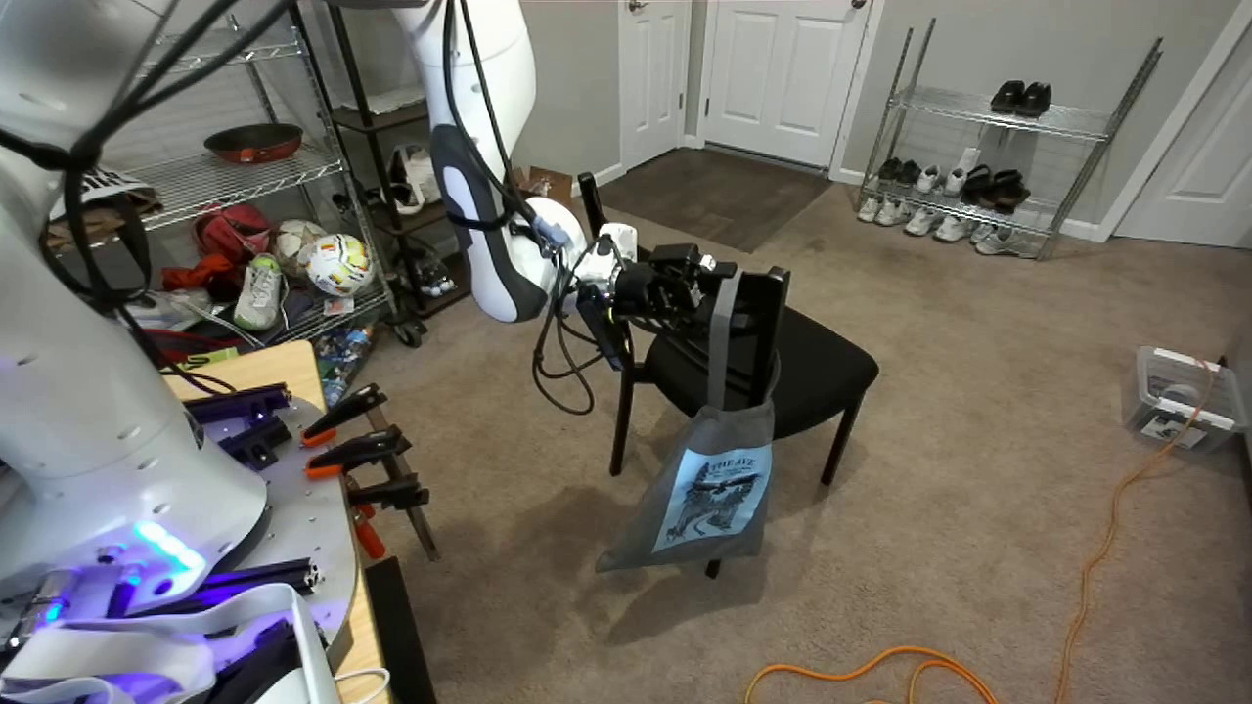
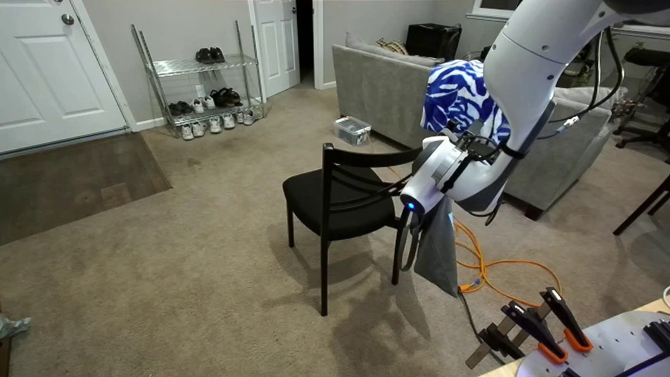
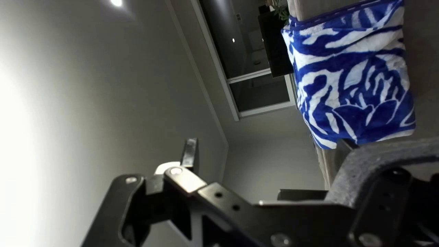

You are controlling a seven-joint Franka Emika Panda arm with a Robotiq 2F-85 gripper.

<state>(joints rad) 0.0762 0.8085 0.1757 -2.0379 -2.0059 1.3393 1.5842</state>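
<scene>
Muted light fills both exterior views, laying soft shadows [image 2: 377,327] on the carpet [image 1: 959,469] below the gripper [image 3: 269,149], while a blue-violet glow [image 1: 168,548] tints the robot base [image 1: 117,460] well back from it. In the wrist view, glare [image 3: 15,144] burns out the ceiling [image 3: 116,96] to its left, and the gripper itself sits dark and slightly soft.

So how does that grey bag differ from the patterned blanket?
Look: the bag is plain grey with one pale-blue picture on its side; the blanket carries a bold blue-and-white pattern.
Pose: the bag hangs by a strap at the chair; the blanket is draped over the sofa.
Handles: the bag has straps; the blanket shows none.
Both look like soft cloth and hang downward.
</scene>
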